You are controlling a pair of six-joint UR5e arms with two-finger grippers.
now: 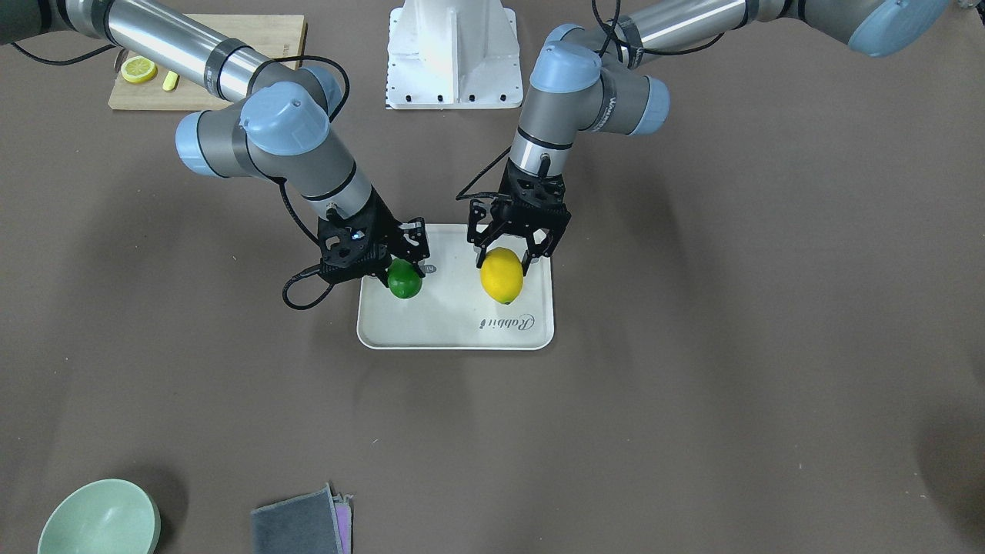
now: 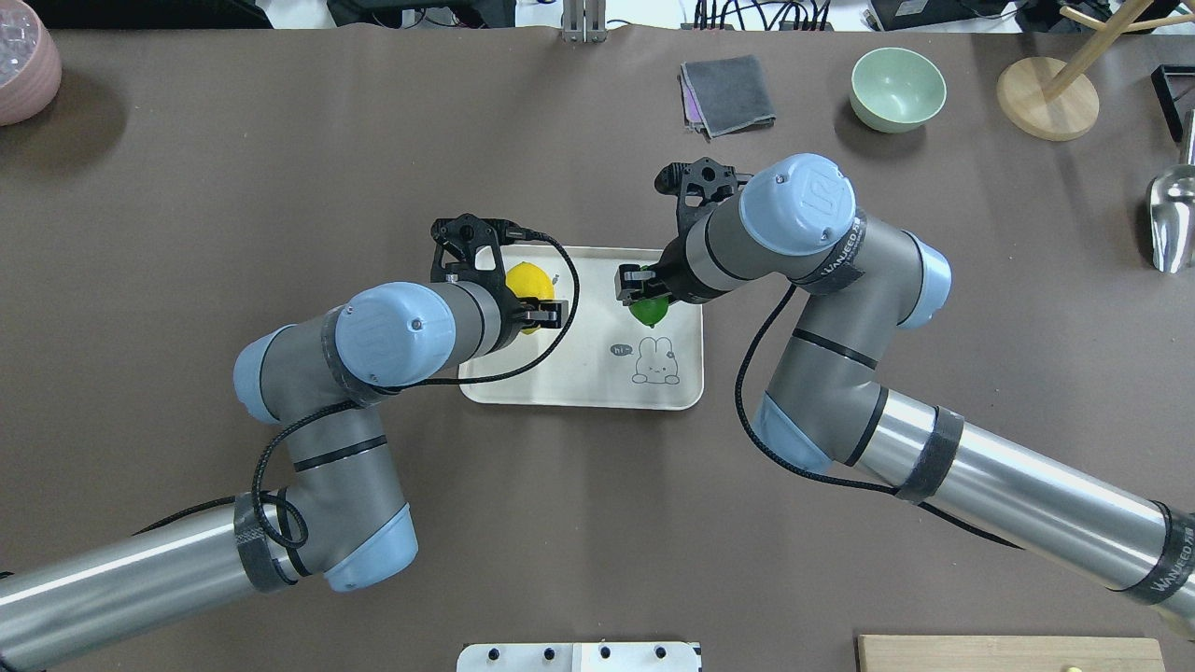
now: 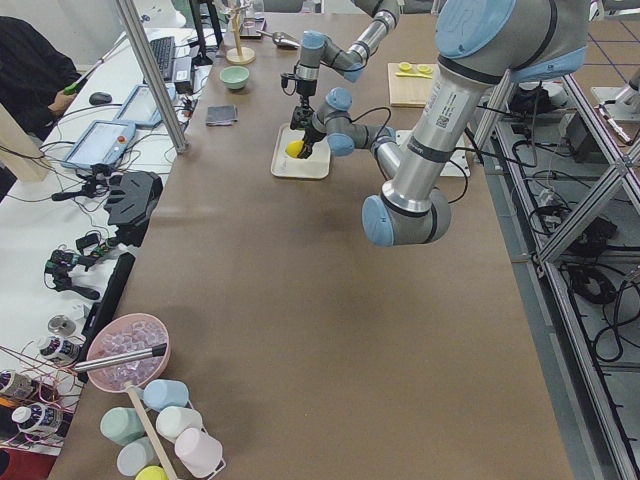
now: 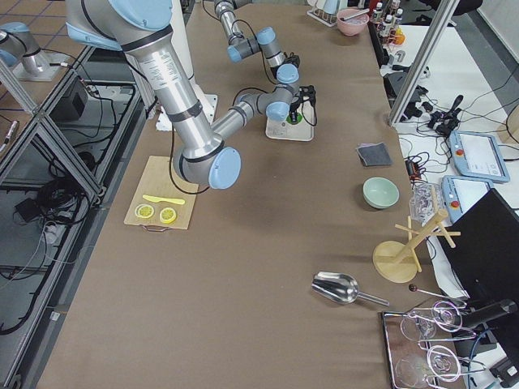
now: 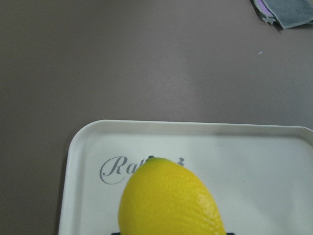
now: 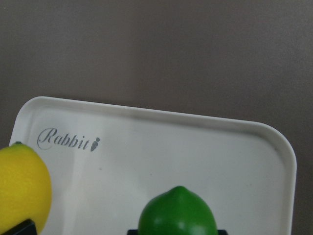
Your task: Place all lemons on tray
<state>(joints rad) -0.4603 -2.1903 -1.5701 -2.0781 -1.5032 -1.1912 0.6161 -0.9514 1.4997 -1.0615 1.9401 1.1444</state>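
The cream-white tray (image 1: 462,323) lies mid-table and also shows in the overhead view (image 2: 579,373). My left gripper (image 1: 505,255) is shut on the yellow lemon (image 1: 501,275), low over the tray's side near the "Rabbit" script. The left wrist view shows the yellow lemon (image 5: 168,200) close up over the tray (image 5: 244,147). My right gripper (image 1: 400,265) is shut on the green lemon (image 1: 404,280), low over the tray's other side. The right wrist view shows the green lemon (image 6: 177,213) over the tray (image 6: 171,147). From overhead, both arms partly hide the yellow lemon (image 2: 525,278) and the green lemon (image 2: 650,311).
A bamboo cutting board (image 1: 131,96) with two lemon slices (image 1: 138,69) lies near the robot's right side. A green bowl (image 1: 100,519) and a grey cloth (image 1: 300,523) lie at the far edge. A wooden stand (image 2: 1046,98), a metal scoop (image 2: 1172,219) and a pink bowl (image 2: 19,61) stand further out.
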